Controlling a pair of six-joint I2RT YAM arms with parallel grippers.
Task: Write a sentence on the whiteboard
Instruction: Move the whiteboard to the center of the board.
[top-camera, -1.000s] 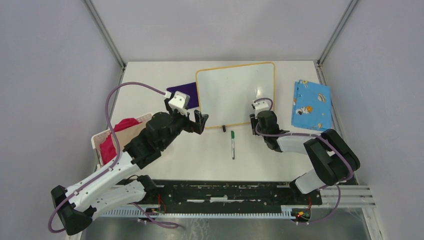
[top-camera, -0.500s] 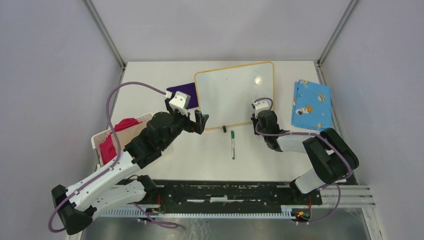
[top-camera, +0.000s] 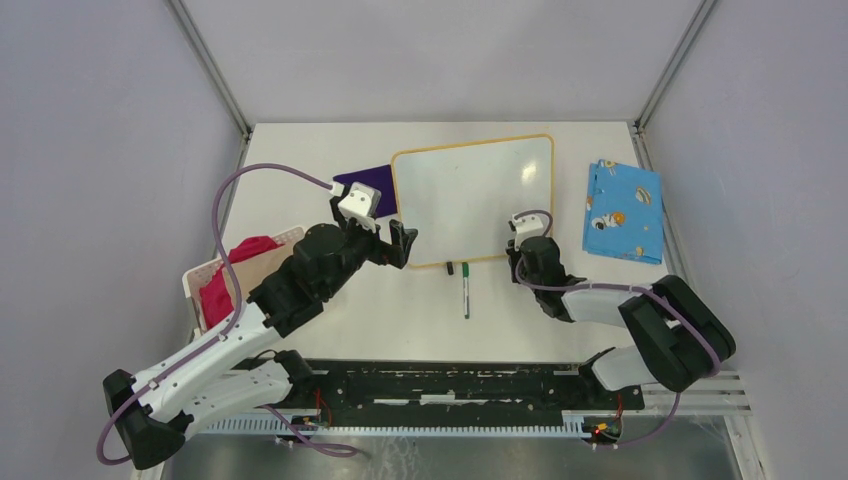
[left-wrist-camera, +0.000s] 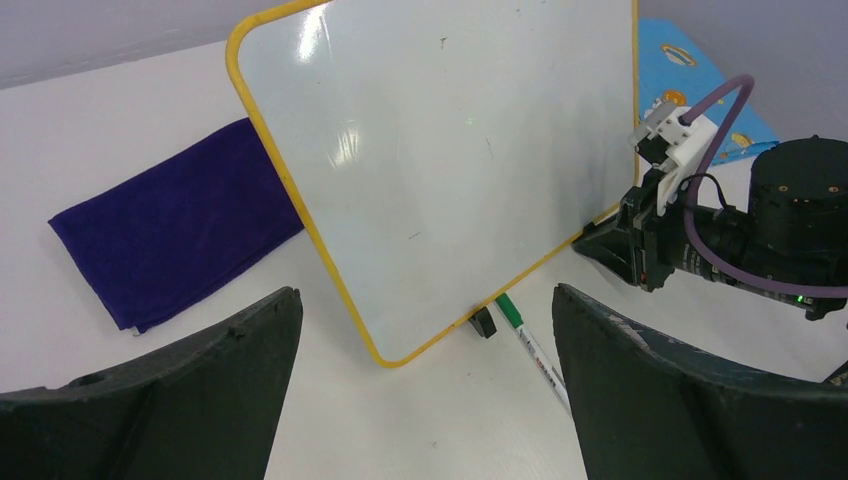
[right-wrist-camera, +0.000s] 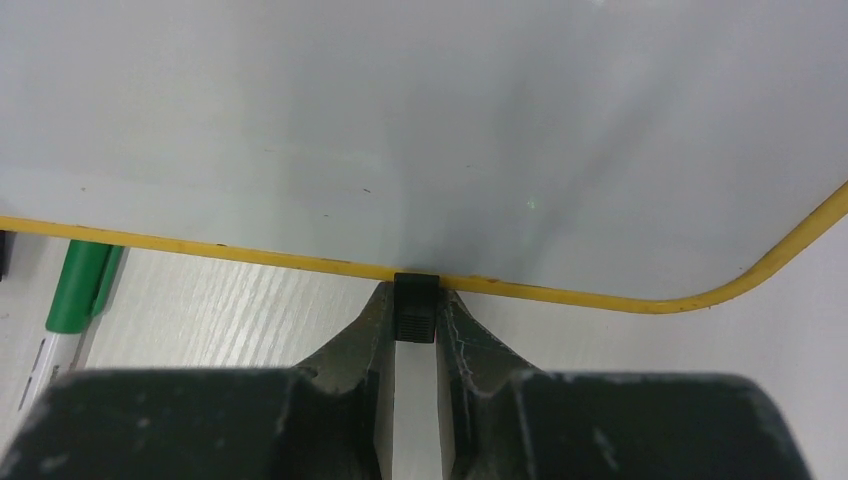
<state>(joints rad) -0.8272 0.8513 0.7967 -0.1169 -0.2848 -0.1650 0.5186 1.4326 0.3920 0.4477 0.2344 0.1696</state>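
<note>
Pinching the orange-framed whiteboard's (top-camera: 470, 195) small black foot (right-wrist-camera: 414, 318), the right gripper (right-wrist-camera: 413, 300) holds it lengthwise left-right; left gripper (left-wrist-camera: 425, 292) gapes empty.

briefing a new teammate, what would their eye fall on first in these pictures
The blank whiteboard in the middle of the table stands out most, with the right pincer shut on a small black foot at its near edge. A green marker lies on the table just on the near side of the board, and a bright blue patterned cloth sits to the right.
</note>
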